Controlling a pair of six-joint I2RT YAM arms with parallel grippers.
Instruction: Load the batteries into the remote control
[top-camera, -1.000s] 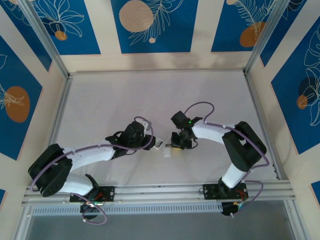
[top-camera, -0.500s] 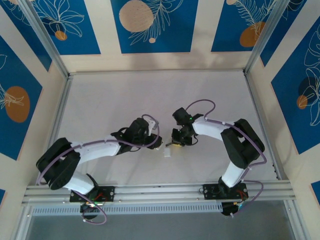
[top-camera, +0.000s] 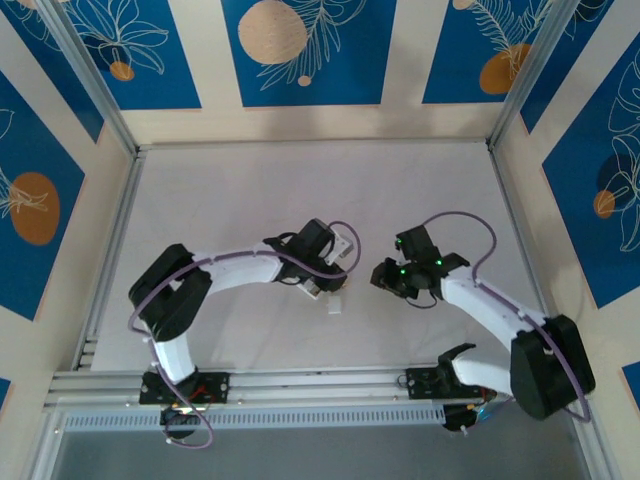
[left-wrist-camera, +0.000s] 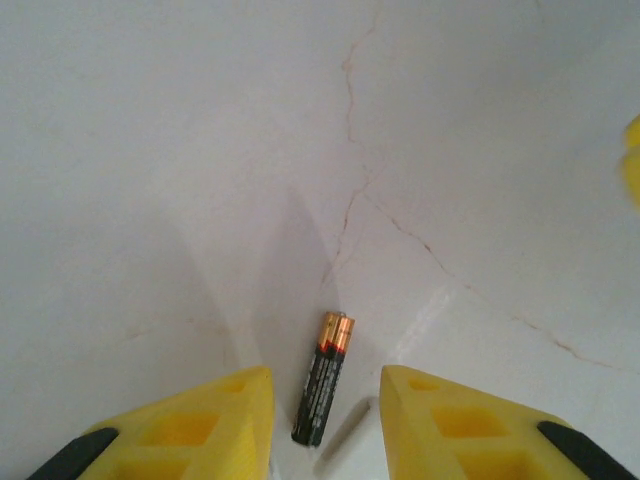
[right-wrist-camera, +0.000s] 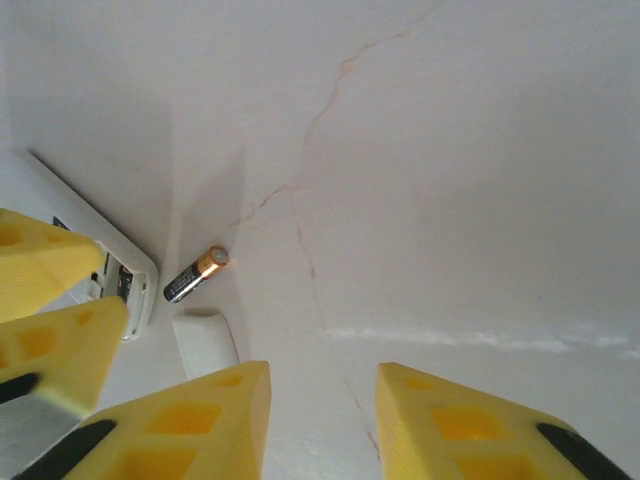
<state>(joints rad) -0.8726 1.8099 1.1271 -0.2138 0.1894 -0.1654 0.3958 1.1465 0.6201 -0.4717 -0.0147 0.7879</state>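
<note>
left wrist, left end effector (left-wrist-camera: 326, 373) parted, battery (left-wrist-camera: 322, 385) between

Finishes: mostly matt, little gloss.
Table (top-camera: 230, 200) is matt white, smooth apart from fine brownish hairline cracks. Battery (left-wrist-camera: 323, 378) has a glossy dark wrap and a shiny copper-coloured metallic end. Remote control (right-wrist-camera: 95, 220) is smooth white plastic, soft sheen. Left gripper (left-wrist-camera: 325, 374) and right gripper (right-wrist-camera: 323, 367) carry matt yellow plastic fingers. Rail (top-camera: 320, 382) is brushed-looking bare metal; arm shells (top-camera: 240, 272) glossy white plastic; wall panels (top-camera: 300, 50) flat printed blue.
</note>
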